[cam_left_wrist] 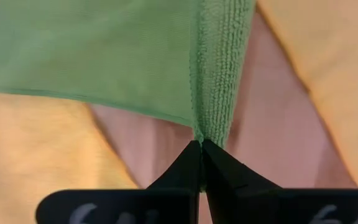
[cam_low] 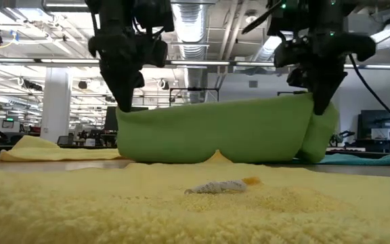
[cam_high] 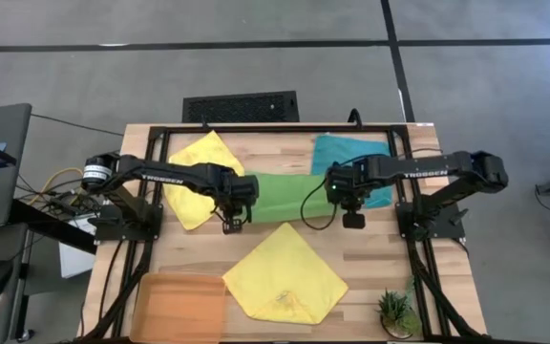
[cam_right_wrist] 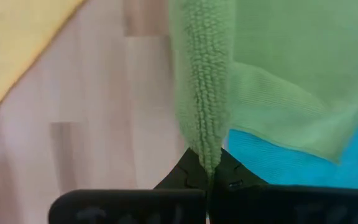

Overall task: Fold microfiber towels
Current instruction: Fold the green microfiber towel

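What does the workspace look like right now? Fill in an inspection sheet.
Surface: wooden table, bare in patches.
Job's things: green towel lifted and stretched between both arms; yellow towel at far left; second yellow towel at near centre; teal towel at far right, partly under the green towel.
Clutter: orange tray at near left; small potted plant at near right.
Grippers: left gripper and right gripper, jaws shut, each pinching one end of the green towel.
Cables: black cable hanging by the right arm.
Surroundings: grey floor, black floor mat.
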Robot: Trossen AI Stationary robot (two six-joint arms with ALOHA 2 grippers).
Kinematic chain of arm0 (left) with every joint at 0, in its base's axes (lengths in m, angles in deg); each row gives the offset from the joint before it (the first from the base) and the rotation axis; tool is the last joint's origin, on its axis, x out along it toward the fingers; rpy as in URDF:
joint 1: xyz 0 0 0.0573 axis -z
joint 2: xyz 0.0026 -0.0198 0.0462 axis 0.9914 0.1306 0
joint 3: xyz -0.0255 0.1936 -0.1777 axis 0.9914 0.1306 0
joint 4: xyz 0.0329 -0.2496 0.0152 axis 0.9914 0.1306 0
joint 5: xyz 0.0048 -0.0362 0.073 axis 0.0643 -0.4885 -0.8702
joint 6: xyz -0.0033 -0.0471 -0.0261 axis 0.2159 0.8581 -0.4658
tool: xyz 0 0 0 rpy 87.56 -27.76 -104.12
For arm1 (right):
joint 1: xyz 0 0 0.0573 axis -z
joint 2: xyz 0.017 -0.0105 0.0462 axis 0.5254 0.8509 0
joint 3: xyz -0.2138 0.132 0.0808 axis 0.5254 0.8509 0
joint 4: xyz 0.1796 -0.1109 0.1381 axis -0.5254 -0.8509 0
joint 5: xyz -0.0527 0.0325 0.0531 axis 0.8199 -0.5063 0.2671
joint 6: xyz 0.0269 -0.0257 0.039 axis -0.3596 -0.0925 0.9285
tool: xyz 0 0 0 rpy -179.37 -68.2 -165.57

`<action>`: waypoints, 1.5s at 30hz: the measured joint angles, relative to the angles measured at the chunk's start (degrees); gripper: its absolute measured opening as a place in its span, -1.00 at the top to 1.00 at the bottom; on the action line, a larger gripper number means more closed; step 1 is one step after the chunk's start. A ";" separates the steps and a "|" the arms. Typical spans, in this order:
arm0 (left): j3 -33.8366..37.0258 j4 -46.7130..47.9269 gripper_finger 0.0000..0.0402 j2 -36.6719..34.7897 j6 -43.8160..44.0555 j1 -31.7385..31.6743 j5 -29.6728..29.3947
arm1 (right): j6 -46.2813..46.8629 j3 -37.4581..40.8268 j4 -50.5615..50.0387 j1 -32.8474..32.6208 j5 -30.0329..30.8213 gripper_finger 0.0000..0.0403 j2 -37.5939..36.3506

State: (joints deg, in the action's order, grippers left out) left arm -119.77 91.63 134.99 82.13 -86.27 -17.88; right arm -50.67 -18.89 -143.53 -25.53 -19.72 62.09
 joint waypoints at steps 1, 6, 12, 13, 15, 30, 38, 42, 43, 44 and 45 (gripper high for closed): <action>0.00 -0.10 1.00 0.00 -0.02 -0.45 -0.77 | 0.21 0.01 0.01 0.68 0.42 0.96 0.00; -0.02 -0.47 1.00 0.22 1.01 -3.02 -5.34 | 2.14 0.01 2.25 3.23 4.15 0.96 0.00; -0.02 -4.01 1.00 0.28 1.70 -5.98 -7.55 | 2.80 0.01 2.49 5.45 4.30 0.96 0.00; -0.03 -4.91 1.00 0.28 1.70 -6.37 -7.69 | 2.98 0.01 2.49 5.78 4.30 0.96 0.00; -0.04 -6.28 1.00 0.28 1.67 -7.03 -7.91 | 3.06 0.01 2.51 6.47 4.29 0.96 0.00; -0.08 -11.80 1.00 0.28 0.20 -8.61 -15.54 | 2.60 0.01 4.84 7.94 4.30 0.81 0.00; -0.09 -12.34 0.87 0.28 0.20 -10.00 -18.09 | 2.59 0.01 4.92 7.94 4.75 0.62 0.02; -0.09 -12.33 0.65 0.28 0.14 -11.22 -18.36 | 2.59 0.01 4.90 7.94 8.74 0.45 0.02; -0.09 -12.33 0.60 0.28 0.17 -11.51 -18.36 | 2.58 0.01 4.92 7.94 9.19 0.39 0.02; -0.09 -12.33 0.54 0.28 0.16 -11.67 -18.36 | 2.60 0.01 4.90 7.96 9.47 0.34 0.02; -0.09 -12.33 0.49 0.28 0.13 -11.87 -18.36 | 2.58 0.01 4.92 7.98 9.88 0.28 0.02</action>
State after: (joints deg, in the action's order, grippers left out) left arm -119.86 79.30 135.27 82.26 -98.14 -36.24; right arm -48.09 -18.88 -138.62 -17.54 -9.84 62.12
